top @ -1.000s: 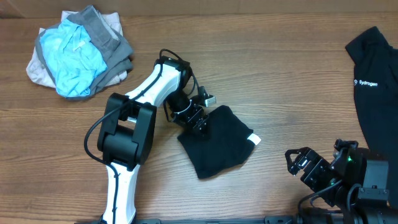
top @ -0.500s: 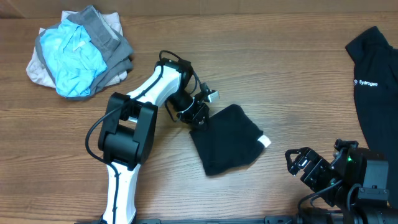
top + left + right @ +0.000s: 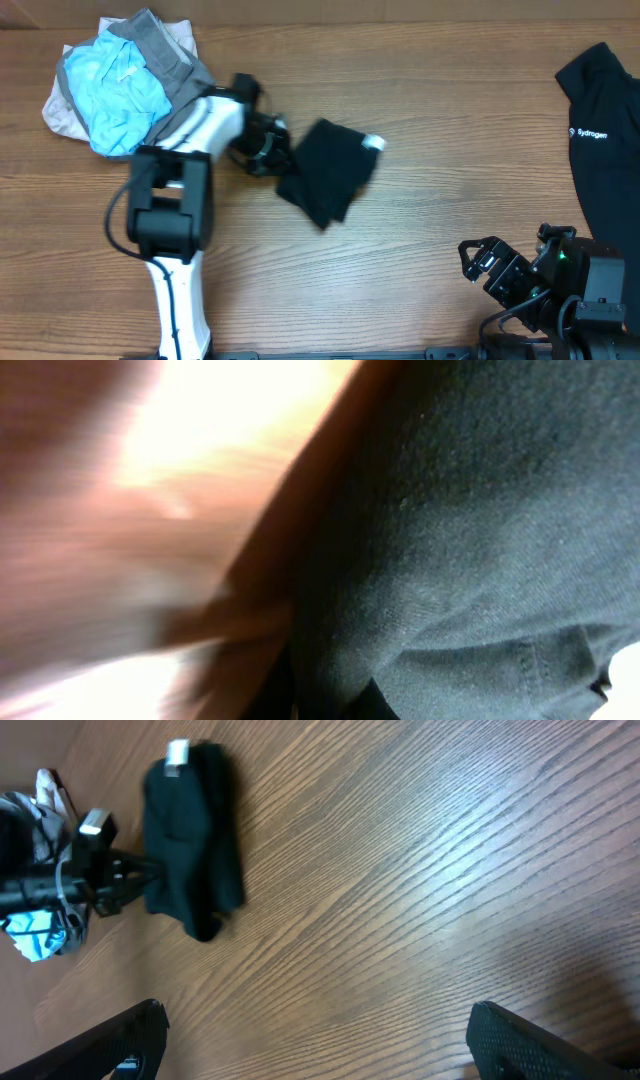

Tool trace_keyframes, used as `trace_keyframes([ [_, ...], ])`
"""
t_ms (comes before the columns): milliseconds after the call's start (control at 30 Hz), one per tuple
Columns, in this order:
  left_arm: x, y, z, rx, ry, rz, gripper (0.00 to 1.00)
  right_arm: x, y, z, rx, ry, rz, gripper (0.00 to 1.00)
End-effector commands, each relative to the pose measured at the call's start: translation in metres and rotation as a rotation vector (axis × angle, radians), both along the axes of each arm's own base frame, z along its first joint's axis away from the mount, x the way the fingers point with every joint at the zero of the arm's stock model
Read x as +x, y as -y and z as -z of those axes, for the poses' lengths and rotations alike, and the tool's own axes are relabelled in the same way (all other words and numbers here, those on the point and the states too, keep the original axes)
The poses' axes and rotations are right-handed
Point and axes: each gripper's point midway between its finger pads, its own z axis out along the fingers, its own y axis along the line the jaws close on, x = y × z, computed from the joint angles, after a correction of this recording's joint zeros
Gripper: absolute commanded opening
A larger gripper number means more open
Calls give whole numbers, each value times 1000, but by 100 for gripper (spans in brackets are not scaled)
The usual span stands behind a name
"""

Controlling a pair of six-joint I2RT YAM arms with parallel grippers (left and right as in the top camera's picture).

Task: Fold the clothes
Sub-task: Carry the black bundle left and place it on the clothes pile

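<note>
Left of centre, left gripper (image 3: 272, 158) clamped on folded clothes (image 3: 330, 172), forearm (image 3: 205, 118) angled rightward.

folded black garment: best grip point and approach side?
Probably its left edge, coming in low from the left. The garment lies flat and folded on the table, so only an edge offers layers to pinch. The left gripper is shut on that edge; the white tag corner sits on the far side.

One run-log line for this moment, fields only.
left end effector: shut on folded black garment, left edge | right end effector: open, empty | fold: small square, white tag showing
</note>
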Motion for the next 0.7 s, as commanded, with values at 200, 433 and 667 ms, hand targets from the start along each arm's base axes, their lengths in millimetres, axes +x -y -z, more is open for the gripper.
trace_keyframes([
  [200, 19, -121, 13, 112, -60, -308, 4, 1, -1, -4, 3, 17, -1, 100],
  [433, 22, -150, 10, 113, -29, -339, 52, 1, -1, -4, 3, 17, -1, 100],
  [667, 35, -155, 10, 106, 31, -349, 100, 1, -1, -4, 3, 17, -1, 100],
])
